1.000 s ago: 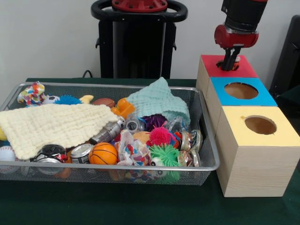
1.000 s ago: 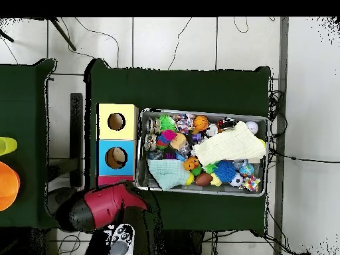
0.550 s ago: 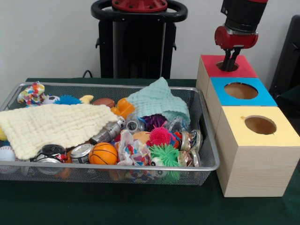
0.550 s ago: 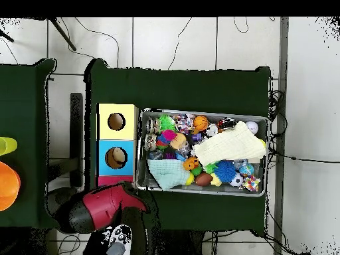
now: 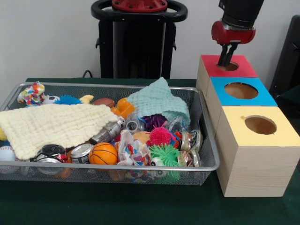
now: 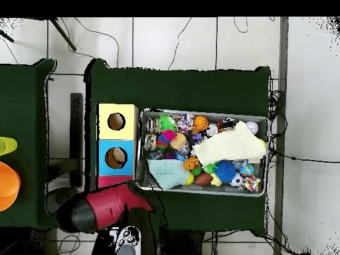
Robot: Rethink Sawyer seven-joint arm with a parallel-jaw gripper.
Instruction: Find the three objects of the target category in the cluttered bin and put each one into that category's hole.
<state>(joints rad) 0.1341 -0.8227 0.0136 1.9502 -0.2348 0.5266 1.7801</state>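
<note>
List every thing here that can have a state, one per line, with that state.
gripper: above the red box's hole, fingers close together, nothing seen in them
red box: hole partly hidden by the gripper
blue box: hole clear, an object shows inside from overhead
yellow box: hole clear
wire bin: full of clutter
cream cloth: spread flat over the toys
green cloth: bunched in a heap

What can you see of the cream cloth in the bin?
The cream cloth is a pale yellow, waffle-textured fabric, soft-looking, spread mostly flat over the left part of the wire mesh bin. Its near corner droops toward the front rim. It rests on toys and cans, hiding some; a basketball sits just past its right edge. In the overhead view it lies slantwise. Nothing grips it.
</note>
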